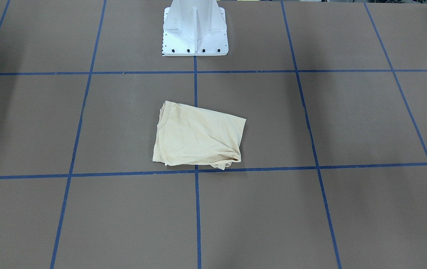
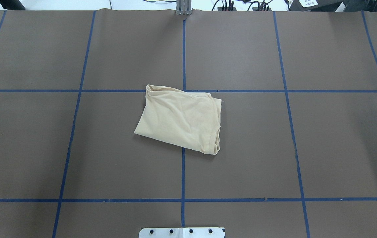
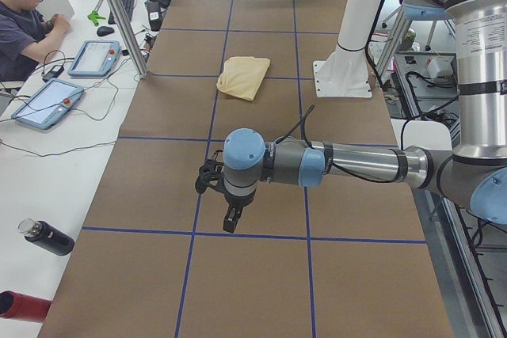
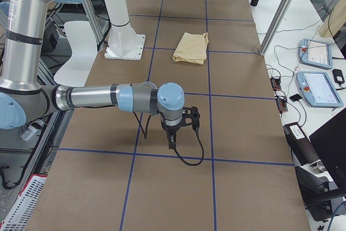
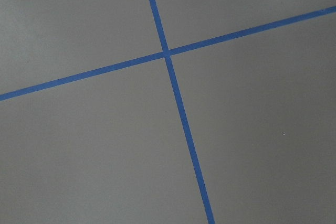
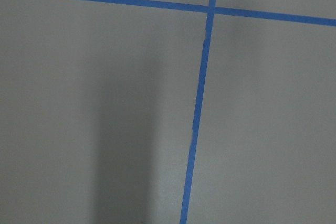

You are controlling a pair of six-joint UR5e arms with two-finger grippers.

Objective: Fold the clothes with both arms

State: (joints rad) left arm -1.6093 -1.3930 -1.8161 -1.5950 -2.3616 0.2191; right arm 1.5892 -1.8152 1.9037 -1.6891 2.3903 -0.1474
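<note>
The pale cream-yellow T-shirt (image 1: 198, 138) lies folded into a compact rough rectangle at the middle of the brown table, with plain fabric up and the neck band at one corner. It also shows in the overhead view (image 2: 182, 120) and, small, in both side views (image 3: 244, 77) (image 4: 191, 48). No print or label shows. My left gripper (image 3: 230, 223) hangs over bare table far from the shirt. My right gripper (image 4: 172, 143) hangs likewise at the other end. Both show only in side views, so I cannot tell if they are open or shut. Both wrist views show only tabletop and tape.
The white pedestal base (image 1: 194, 33) stands behind the shirt. Blue tape lines (image 2: 183, 172) grid the table. An operator (image 3: 24, 13) sits at a side desk with teach pendants (image 3: 47, 104). More pendants (image 4: 319, 87) lie on the other side. A dark bottle (image 3: 47, 237) stands near the table edge.
</note>
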